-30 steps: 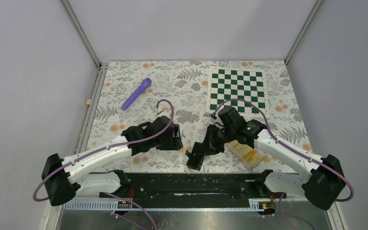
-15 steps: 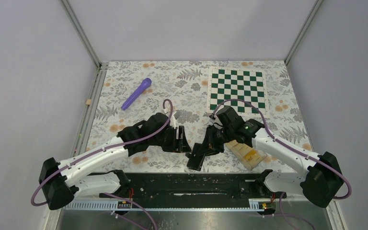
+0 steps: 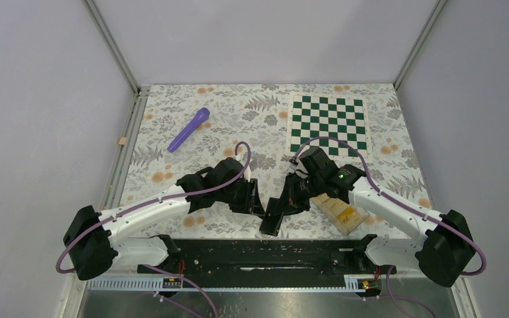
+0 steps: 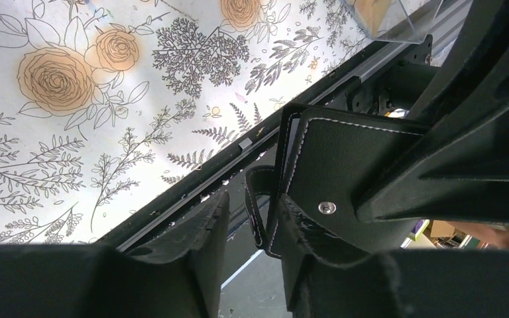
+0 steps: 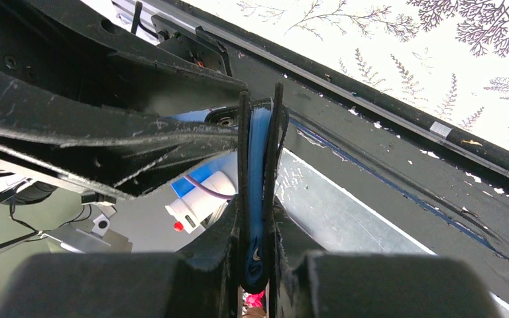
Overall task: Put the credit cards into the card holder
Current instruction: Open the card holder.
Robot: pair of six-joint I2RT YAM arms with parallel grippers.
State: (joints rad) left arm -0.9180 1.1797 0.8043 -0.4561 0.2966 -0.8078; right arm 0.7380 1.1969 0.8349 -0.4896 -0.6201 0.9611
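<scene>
You are holding your left gripper (image 4: pixel 255 228) with its rough black jaws apart around the stitched snap tab (image 4: pixel 257 205). The black leather card holder (image 3: pixel 275 213) is hanging over the middle of the floral table's (image 3: pixel 172 179) near edge, with your right gripper (image 5: pixel 258 225) pinching its glossy blue-lined edge. The thin yellow credit cards (image 3: pixel 344 213) are lying in the clear plastic box (image 3: pixel 323 201) by the near right corner.

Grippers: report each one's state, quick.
Left gripper: open, astride an edge of the card holder, not clamped.
Right gripper: closed, holding the card holder.
</scene>
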